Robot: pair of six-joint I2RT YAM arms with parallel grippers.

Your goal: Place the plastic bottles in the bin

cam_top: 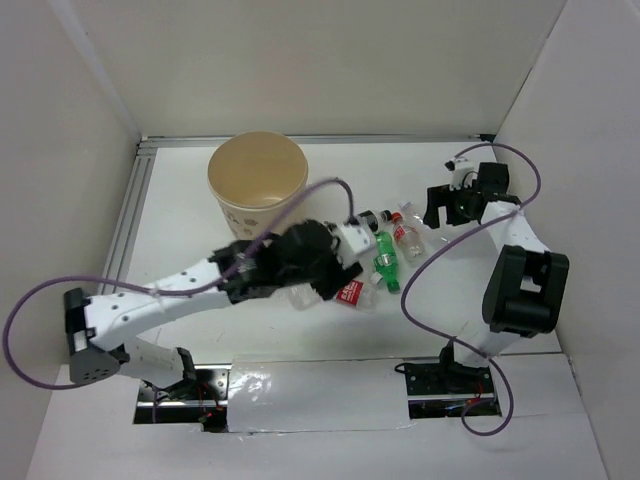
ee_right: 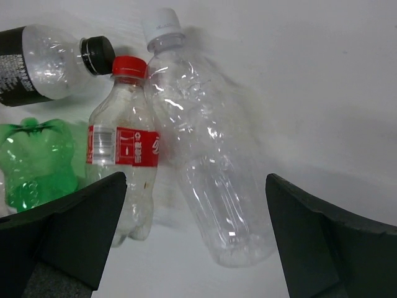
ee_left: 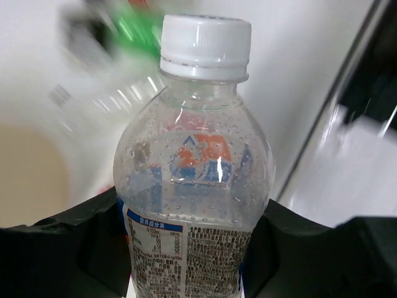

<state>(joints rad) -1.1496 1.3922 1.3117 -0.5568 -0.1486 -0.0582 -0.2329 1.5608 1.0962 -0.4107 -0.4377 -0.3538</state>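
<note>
The bin (cam_top: 257,175) stands wide-mouthed at the left of the bench (cam_top: 180,240). Just right of it, the left end effector (ee_left: 189,261) is clenched on the labelled body of a clear white-capped bottle (ee_left: 195,149). Empty and beaded inside, this bottle should be very light, thin-walled and springy, so a mid-body grip suits it. The tan blur beside it is probably the bin. Further right, crowded together and apt to roll, lie the green bottle (ee_right: 34,161), dark-labelled bottle (ee_right: 31,68), red-capped bottle (ee_right: 124,149) and unlabelled clear bottle (ee_right: 205,174). The right end effector (ee_right: 195,180) hangs released above that last one, whose red-capped neighbour could get nudged.
</note>
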